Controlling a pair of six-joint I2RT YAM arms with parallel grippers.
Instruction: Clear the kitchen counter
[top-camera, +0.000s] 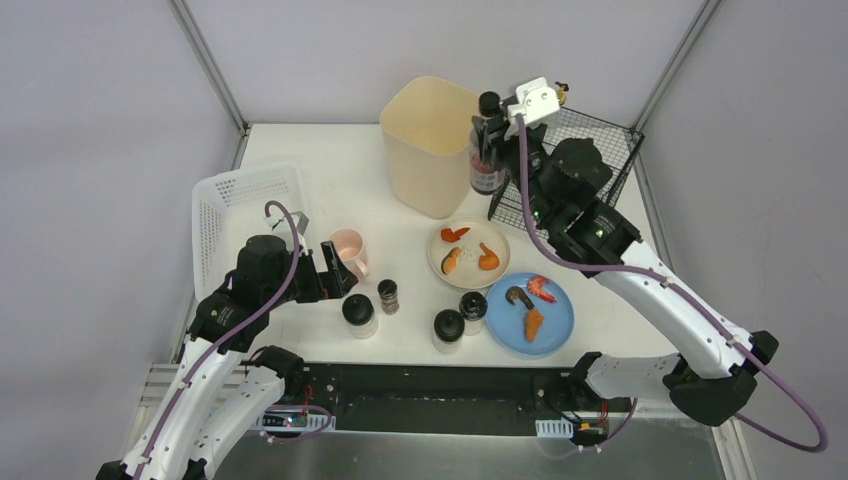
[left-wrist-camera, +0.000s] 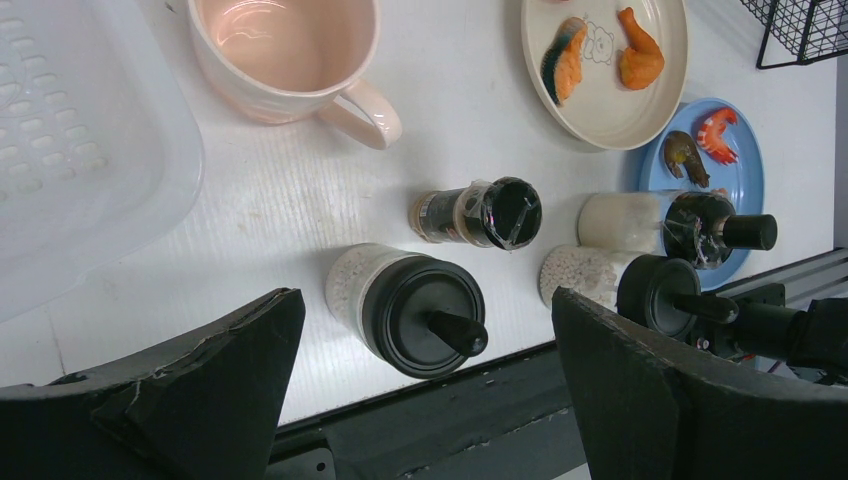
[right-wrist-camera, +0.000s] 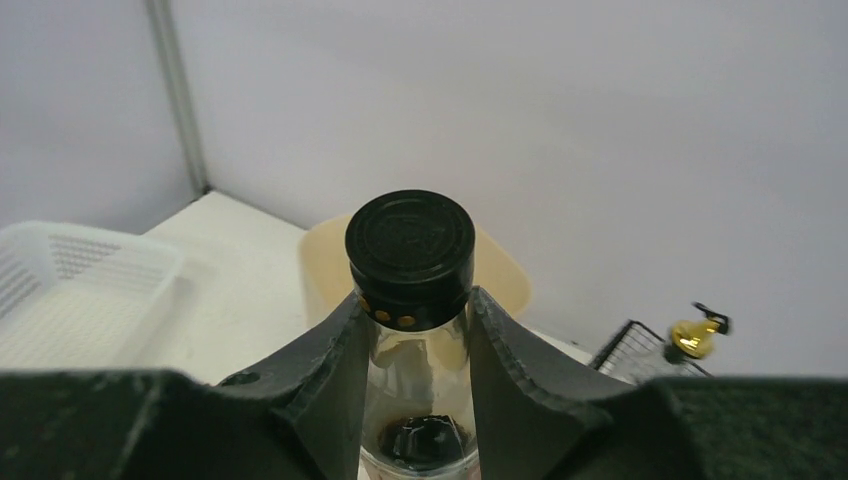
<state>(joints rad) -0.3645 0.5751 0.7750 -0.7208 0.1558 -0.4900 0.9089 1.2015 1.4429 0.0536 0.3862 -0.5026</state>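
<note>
right hand (right-wrist-camera: 418, 300) clamped on neck of black-capped bottle (right-wrist-camera: 410, 245), close-up from right wrist only; left wrist gives left hand (left-wrist-camera: 425, 300) spread wide over nearest of four black-topped jars (left-wrist-camera: 420, 310); overhead, white table (top-camera: 330, 160) ahead of arm bases carries two plates (top-camera: 555, 318), one mug (top-camera: 348, 247), one bin (top-camera: 430, 160), one basket (top-camera: 240, 210), one wire rack (top-camera: 600, 135).

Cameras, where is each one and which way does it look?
Top external: above and behind, looking down on the kitchen counter; left arm and right arm show.
Left wrist: rides its arm, looking down at a pink mug; open left gripper below.
Right wrist: rides its arm, facing the back wall; right gripper clamps a bottle.
Shared: top and left wrist both show the mug.
</note>
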